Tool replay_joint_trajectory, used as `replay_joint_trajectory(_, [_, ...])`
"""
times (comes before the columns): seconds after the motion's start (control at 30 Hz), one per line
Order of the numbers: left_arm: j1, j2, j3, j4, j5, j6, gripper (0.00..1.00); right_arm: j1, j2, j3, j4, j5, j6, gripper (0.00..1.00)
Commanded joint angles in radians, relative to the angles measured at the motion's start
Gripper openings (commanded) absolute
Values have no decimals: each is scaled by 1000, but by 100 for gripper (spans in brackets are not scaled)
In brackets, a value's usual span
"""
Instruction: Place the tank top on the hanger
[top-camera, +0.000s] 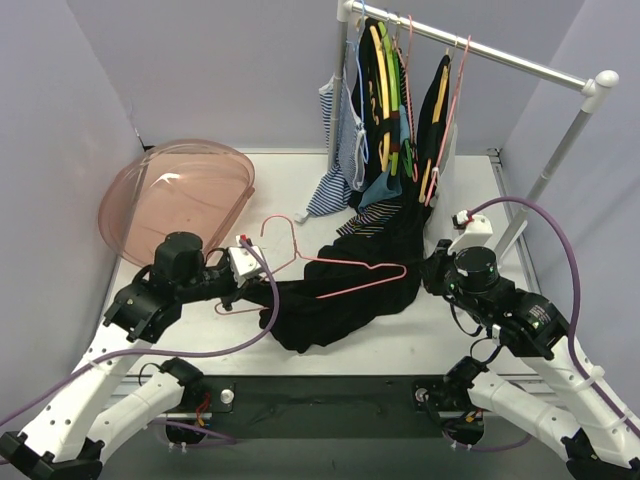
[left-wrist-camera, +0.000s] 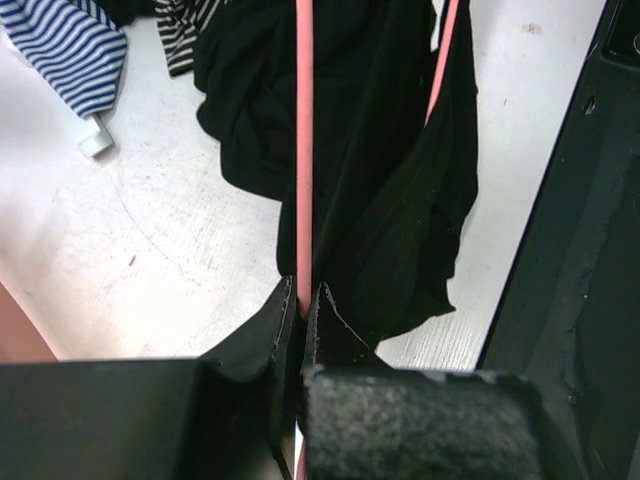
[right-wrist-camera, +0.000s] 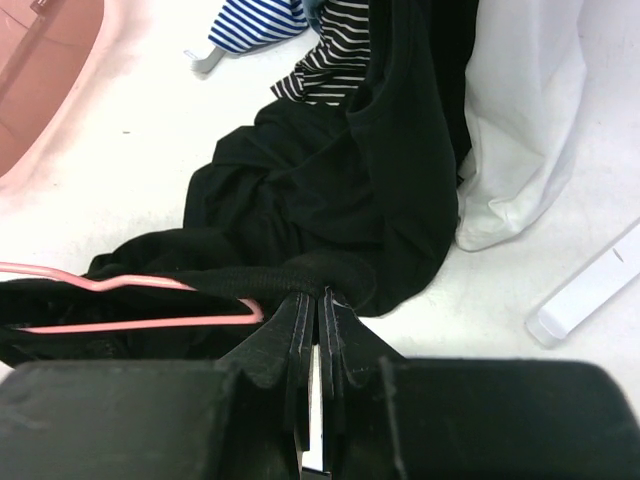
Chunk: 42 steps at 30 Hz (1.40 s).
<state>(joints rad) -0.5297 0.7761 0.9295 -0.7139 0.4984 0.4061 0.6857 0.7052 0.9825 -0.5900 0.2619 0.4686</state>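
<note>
While the left gripper (left-wrist-camera: 300, 302) is closed on one pink wire of the hanger (left-wrist-camera: 304, 150), the right gripper (right-wrist-camera: 320, 300) is pinched shut on a rolled edge of the tank top (right-wrist-camera: 300, 272), just beside the hanger's rounded end. The tank top is held up over the near centre of the table (top-camera: 290, 185), between the two grippers, with the hanger across it and its hook pointing far-left. The table surface is white and lightly scuffed, with a black strip (top-camera: 320, 405) along its near edge. A translucent pink basin (top-camera: 175, 195) sits at the far left. A white rail (top-camera: 500, 50) crosses the far right corner, carrying hangers, a blue-and-white striped top (top-camera: 330, 190) and a long black garment (top-camera: 400, 215) that reaches the table. Plain pale walls (top-camera: 200, 70) close the left, far and right sides.
</note>
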Motion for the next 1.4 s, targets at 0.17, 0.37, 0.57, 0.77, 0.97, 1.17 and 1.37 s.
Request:
replay_joint_trajectory(0.17, [-3, -46, 31, 64, -9, 5, 0, -11, -1, 2, -25, 31, -5, 0])
replay_joint_trajectory(0.37, [-13, -21, 11, 65, -49, 31, 0, -11, 8, 21, -24, -7, 8, 0])
replay_joint_trajectory(0.57, [-36, 2, -6, 65, -86, 56, 0, -9, 30, 62, -2, -65, 30, 0])
replay_joint_trajectory(0.77, [-70, 29, -8, 68, -118, 66, 0, 0, 117, 128, 73, -162, 56, 0])
replay_joint_trajectory(0.97, [-104, 45, 20, 76, -124, 62, 0, 222, 267, 241, 116, -161, -1, 2])
replay_joint_trajectory(1.17, [-110, 23, 72, 16, -120, 109, 0, 265, 297, 337, -26, -118, -120, 59])
replay_joint_trajectory(1.37, [-110, 12, 147, -70, -49, 175, 0, 262, 130, 314, -97, -168, -460, 89])
